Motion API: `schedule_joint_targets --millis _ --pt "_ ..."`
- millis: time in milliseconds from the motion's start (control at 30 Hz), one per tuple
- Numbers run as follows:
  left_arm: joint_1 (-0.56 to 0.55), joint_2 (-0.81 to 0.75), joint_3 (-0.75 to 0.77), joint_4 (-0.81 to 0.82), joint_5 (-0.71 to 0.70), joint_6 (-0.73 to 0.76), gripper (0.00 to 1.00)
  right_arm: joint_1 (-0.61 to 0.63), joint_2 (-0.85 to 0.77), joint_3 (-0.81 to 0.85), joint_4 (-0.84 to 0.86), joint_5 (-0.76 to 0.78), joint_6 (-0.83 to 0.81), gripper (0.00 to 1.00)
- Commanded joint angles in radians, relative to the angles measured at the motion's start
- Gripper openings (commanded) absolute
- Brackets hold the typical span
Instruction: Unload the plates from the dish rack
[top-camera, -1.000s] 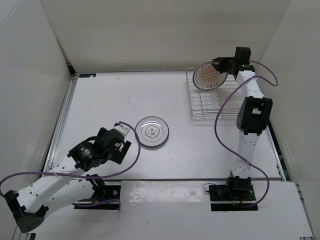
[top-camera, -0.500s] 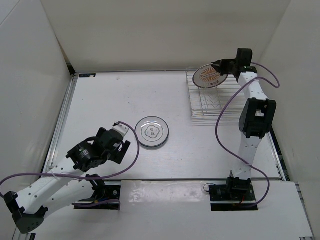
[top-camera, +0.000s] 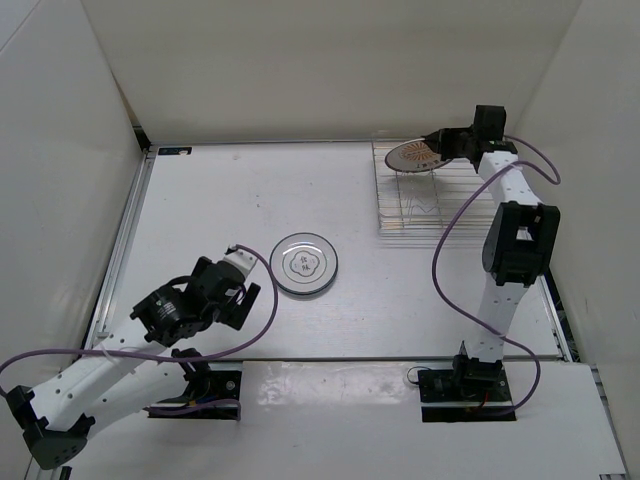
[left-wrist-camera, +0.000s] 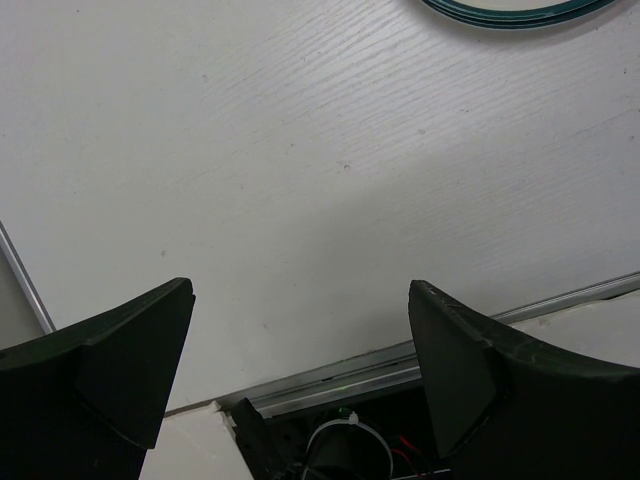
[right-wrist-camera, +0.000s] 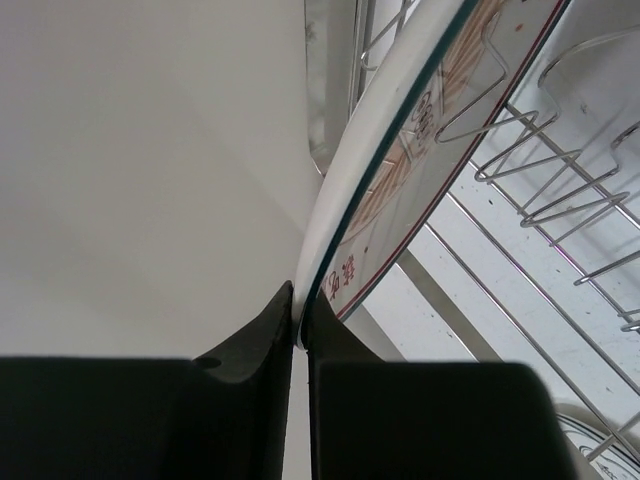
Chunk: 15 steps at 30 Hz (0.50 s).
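Right pincer (right-wrist-camera: 300, 305) clamped on the rim of round white orange-sunburst plate (right-wrist-camera: 420, 120), held tilted above the far end of pale wire dish rack (top-camera: 420, 210). Clear the wavy dividers before swinging over white tabletop (top-camera: 220, 200); the thin rim grip may slip. Left pincer (left-wrist-camera: 300, 300) spread wide, empty, near dark-scalloped white plate (top-camera: 304, 264) lying flat.

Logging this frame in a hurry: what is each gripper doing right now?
Left gripper: open, holding nothing.
Right gripper: closed on the rim of the orange sunburst plate.
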Motion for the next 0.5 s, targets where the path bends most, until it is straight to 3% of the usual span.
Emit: schedule_joint_targets --millis 0,467 --pt "0.004 -0.013 -0.012 0.017 0.013 0.004 1.0 -0.004 -0.073 -0.03 0.079 -0.024 0.021 0.0" --pt "0.003 -0.012 -0.029 0.058 0.025 0.024 1.0 -0.017 -0.177 -0.072 0.113 -0.061 0.065 0.0"
